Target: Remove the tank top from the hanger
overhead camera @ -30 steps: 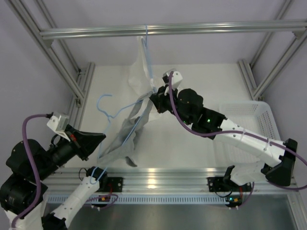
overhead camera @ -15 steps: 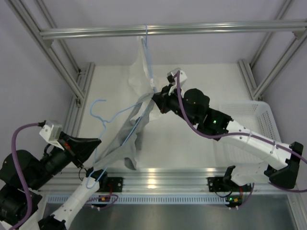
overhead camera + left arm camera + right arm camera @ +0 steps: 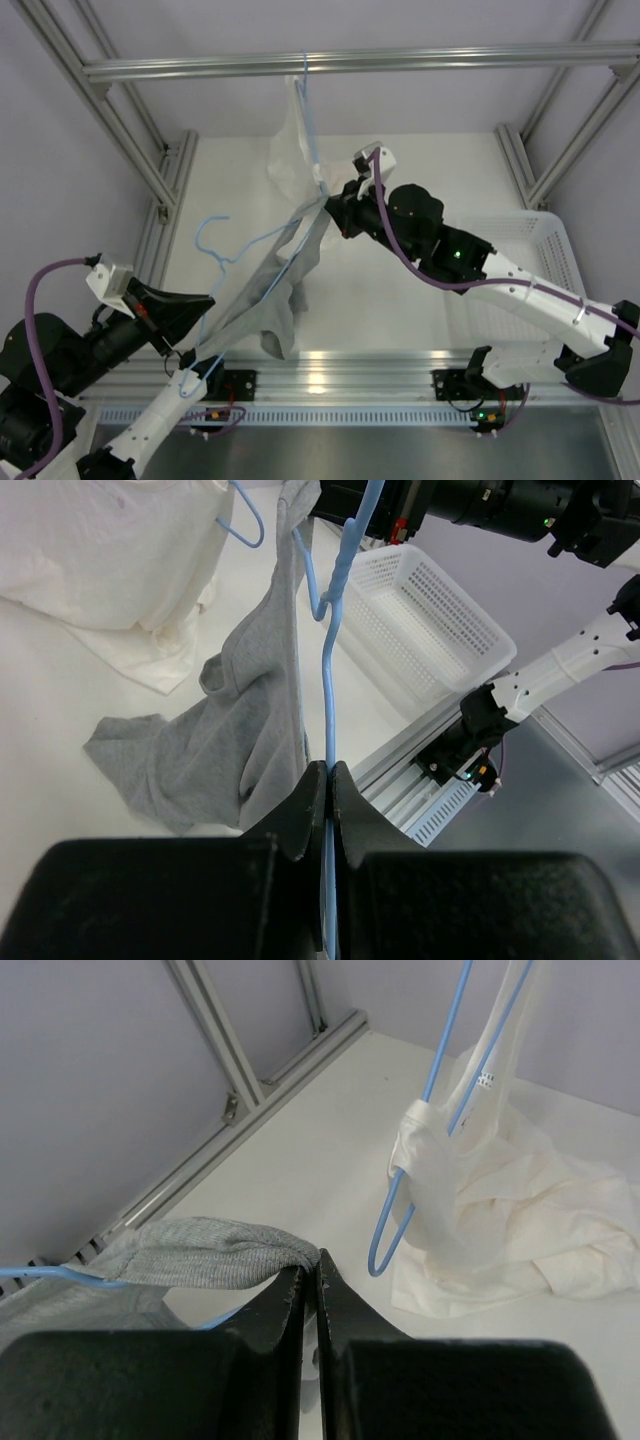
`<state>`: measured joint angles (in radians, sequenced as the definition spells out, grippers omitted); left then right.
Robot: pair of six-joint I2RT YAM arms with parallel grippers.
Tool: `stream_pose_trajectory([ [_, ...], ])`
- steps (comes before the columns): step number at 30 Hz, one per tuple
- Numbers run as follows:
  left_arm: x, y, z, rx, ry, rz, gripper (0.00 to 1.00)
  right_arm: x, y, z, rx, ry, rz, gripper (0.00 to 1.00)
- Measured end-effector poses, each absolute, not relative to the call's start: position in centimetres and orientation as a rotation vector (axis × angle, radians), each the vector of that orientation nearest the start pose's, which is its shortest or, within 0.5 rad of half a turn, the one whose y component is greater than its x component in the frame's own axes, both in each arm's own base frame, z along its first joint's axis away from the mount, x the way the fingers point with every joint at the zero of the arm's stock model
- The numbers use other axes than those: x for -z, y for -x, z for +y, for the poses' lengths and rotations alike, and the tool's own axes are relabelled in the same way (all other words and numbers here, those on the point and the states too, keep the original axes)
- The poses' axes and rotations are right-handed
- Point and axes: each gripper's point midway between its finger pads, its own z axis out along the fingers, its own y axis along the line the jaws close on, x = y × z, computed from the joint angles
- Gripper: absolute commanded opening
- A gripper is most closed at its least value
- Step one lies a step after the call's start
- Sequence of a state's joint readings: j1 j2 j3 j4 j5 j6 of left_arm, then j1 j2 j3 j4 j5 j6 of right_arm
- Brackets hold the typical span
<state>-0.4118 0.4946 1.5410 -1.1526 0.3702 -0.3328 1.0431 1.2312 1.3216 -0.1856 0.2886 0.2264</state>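
The grey tank top [image 3: 268, 300] hangs stretched between my two grippers, its lower part drooping to the table. My right gripper [image 3: 330, 200] is shut on its strap; in the right wrist view the grey cloth [image 3: 200, 1252] is pinched at the gripper [image 3: 310, 1260]. The light-blue hanger [image 3: 250, 240] runs slantwise through the top, its hook [image 3: 208, 230] sticking out to the left. My left gripper [image 3: 205, 312] is shut on the hanger's wire; in the left wrist view the wire [image 3: 333, 670] passes between the closed jaws of the gripper [image 3: 329, 775], with the tank top [image 3: 230, 740] beside it.
A white garment [image 3: 292, 140] hangs on another blue hanger [image 3: 308, 100] from the top rail, its cloth pooling on the table [image 3: 500, 1220]. A white plastic basket [image 3: 520, 250] stands at the right. Aluminium frame posts run along both sides.
My left gripper moved the hanger slightly toward the near edge. My right gripper shifted slightly right with the strap. The tank top is stretched longer and straighter between them.
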Motion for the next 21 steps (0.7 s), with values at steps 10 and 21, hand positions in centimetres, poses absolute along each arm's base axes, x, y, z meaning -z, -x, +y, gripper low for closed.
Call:
stream_pose_trajectory([
  [10,-41.8,-3.9,-10.9,0.901,-0.407,1.688,0.00,-38.3,-24.3,32.4,-0.701,0.467,1.651,0.00],
  [21,-42.0,-3.9,-11.2,0.909,-0.443,1.670,0.00,-38.2,-24.0,32.4,-0.745,0.523,1.652,0.00],
])
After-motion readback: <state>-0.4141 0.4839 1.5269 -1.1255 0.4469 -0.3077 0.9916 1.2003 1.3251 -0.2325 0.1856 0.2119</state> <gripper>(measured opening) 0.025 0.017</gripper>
